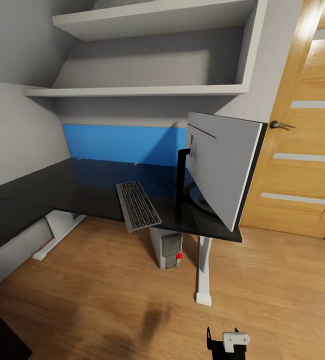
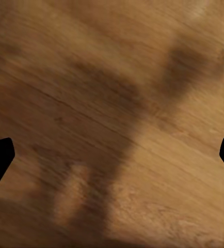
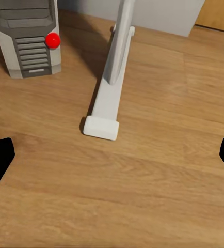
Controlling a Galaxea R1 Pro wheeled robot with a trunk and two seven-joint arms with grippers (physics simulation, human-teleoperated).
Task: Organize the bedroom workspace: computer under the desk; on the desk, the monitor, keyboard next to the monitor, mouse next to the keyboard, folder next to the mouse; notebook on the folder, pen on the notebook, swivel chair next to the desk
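The long black desk (image 1: pixel 72 187) stands ahead on white legs. The monitor (image 1: pixel 222 170) stands on its right end, silver-grey back turned toward me. Left of the monitor's foot lies the keyboard (image 1: pixel 137 205), its near end overhanging the desk's front edge. The computer (image 1: pixel 167 247) sits on the floor under the desk, also seen as the computer (image 3: pixel 29 39) with its red light. My left gripper (image 2: pixel 112 155) is open over bare wood floor. My right gripper (image 3: pixel 112 155) is open above the floor near the desk's foot bar (image 3: pixel 109 93). Mouse, folder, notebook, pen and swivel chair are out of view.
An oak door (image 1: pixel 302 150) stands right of the desk. White shelves (image 1: pixel 147 90) hang above it, with a blue wall panel (image 1: pixel 117 142) behind. A second black surface (image 1: pixel 2 220) runs along the left. Wood floor (image 1: pixel 107 300) lies between me and the desk.
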